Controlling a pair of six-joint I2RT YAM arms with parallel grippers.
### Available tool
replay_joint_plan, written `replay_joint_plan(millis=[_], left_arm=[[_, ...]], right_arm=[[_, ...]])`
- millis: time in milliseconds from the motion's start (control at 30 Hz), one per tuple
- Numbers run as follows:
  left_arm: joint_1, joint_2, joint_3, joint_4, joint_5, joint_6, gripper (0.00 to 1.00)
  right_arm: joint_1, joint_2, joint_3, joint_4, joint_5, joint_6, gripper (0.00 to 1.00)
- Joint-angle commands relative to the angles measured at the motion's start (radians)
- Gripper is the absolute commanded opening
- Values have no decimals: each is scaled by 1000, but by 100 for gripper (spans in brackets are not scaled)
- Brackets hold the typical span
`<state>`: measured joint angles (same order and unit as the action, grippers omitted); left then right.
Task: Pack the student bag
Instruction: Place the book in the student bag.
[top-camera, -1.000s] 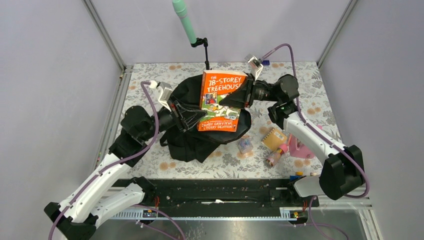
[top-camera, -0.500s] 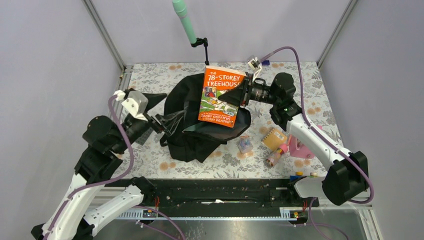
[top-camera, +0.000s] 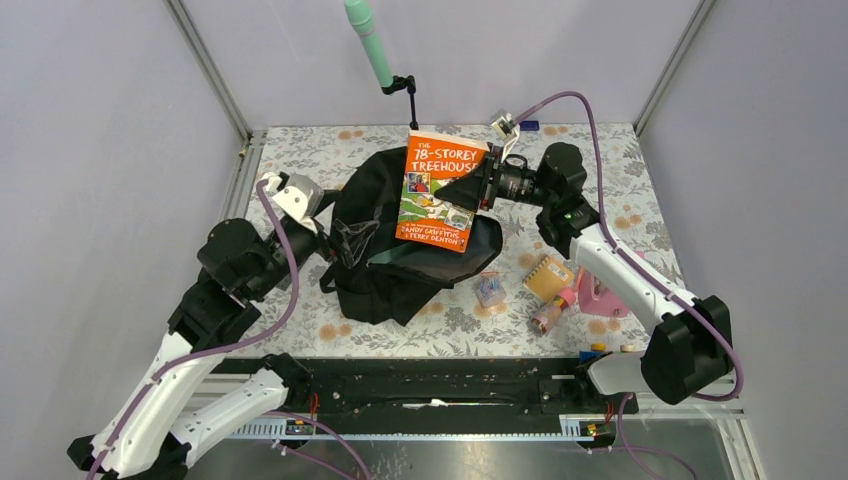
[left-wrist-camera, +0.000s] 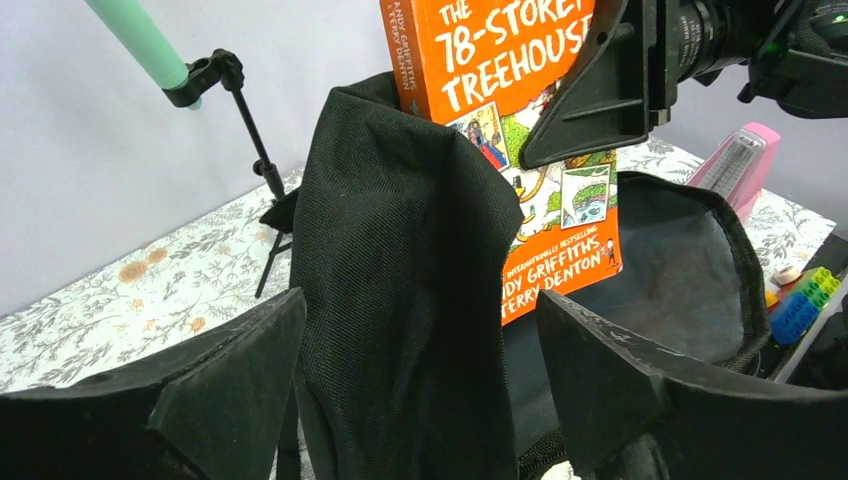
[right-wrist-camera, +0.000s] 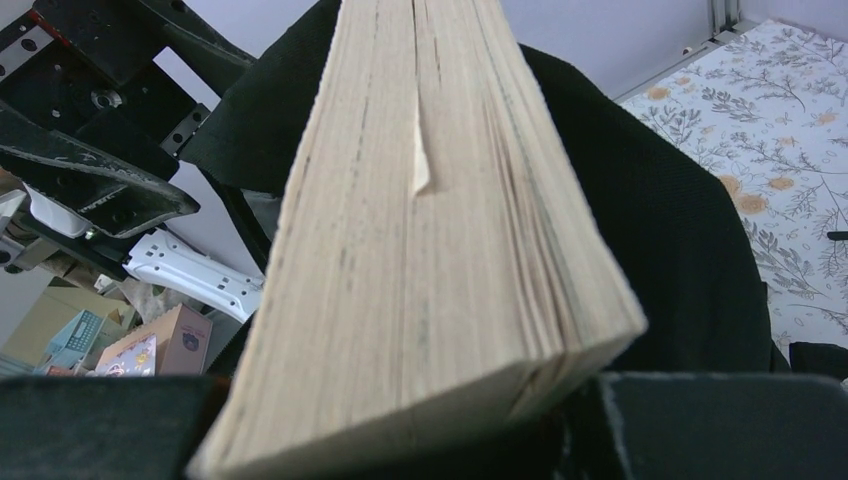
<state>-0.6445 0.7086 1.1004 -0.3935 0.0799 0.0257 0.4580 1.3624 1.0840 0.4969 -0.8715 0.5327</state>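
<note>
The student bag (top-camera: 400, 280) lies black and slumped in the middle of the table, its mouth open. My right gripper (top-camera: 478, 190) is shut on the right edge of an orange paperback (top-camera: 438, 190), holding it tilted above the mouth. In the right wrist view the book's page edge (right-wrist-camera: 430, 250) fills the space between the jaws of that gripper (right-wrist-camera: 410, 410). My left gripper (top-camera: 345, 237) is open at the bag's left side. In the left wrist view a raised flap of the bag (left-wrist-camera: 400, 260) stands between the spread fingers of this gripper (left-wrist-camera: 422, 298), with the book (left-wrist-camera: 500, 60) behind it.
Right of the bag lie a small tan notebook (top-camera: 549, 276), a pink metronome (top-camera: 600, 295), a small clear packet (top-camera: 489, 289) and a pinkish bottle (top-camera: 549, 315). Coloured blocks (top-camera: 595, 350) sit by the right arm's base. A green pole on a black stand (top-camera: 372, 45) rises behind the bag.
My left gripper let go of the bag's edge, opened wide and pulled back left, then returned partway toward the bag. The right gripper lowered the book slightly toward the back.
</note>
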Motion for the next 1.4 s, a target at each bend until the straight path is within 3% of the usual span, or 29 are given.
replay_joint_plan(millis=[0,167,233,400,533,733,1033,1200,1367], left_arm=[[-1,-3,-11,74,44,-15,85],[-1,58,-2,82,10,24,85],[-3,95,9,83,-20,37,80],[-6,156,64,46,-187,52,22],[-6,133,45,83,-141,48,2],[-5,118,42,94,-135,10,0],[-5,91,35,111,-85,21,0],[-4,91,30,114,-90,29,0],[-2,82,23,124,-141,34,0]], right_arm=[[-1,-16,74,59,27,-33,0],[-1,-18,86,32,25,-66,0],[-1,-33,95,-9,27,-108,0],[2,-105,106,-142,-5,-286,0],[12,-157,82,-209,-47,-479,0],[22,-159,87,-178,-140,-627,0],[67,-2,242,-311,-266,-792,0],[140,75,307,-514,-204,-971,0],[157,69,208,-561,-128,-995,0]])
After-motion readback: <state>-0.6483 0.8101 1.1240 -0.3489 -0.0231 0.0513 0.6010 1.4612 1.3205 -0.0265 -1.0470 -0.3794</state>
